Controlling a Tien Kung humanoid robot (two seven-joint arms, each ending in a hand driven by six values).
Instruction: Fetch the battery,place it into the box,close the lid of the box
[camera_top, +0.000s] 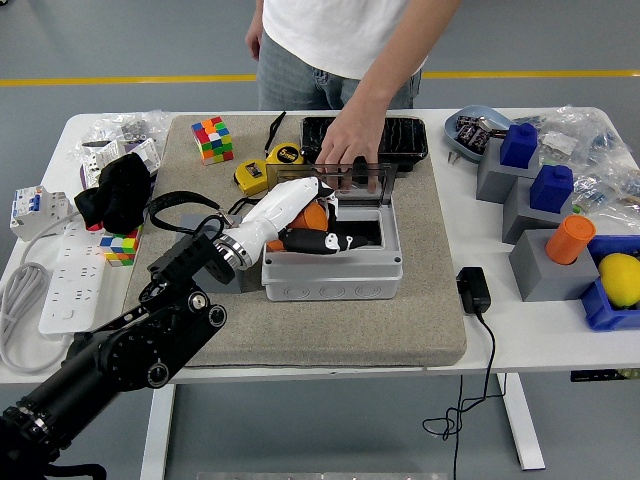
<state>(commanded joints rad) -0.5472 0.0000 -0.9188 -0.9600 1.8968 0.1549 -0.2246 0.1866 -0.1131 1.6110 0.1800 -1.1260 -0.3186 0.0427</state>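
Note:
A grey box (335, 275) sits mid-table on the beige mat, its clear lid (355, 180) raised at the back. A person's hand (345, 150) rests on the lid's top edge and holds it up. My left hand (305, 225), white with black fingers, reaches over the box's left side. Its fingers are curled round an orange battery (310, 217), held just above the box's open interior. My right hand does not show.
Around the box lie a yellow tape measure (285, 156), a black tray (400, 135), two colour cubes (212, 137), a power strip (65, 285) and a black adapter (473, 290). Grey stands with blue and orange blocks (550, 215) fill the right side.

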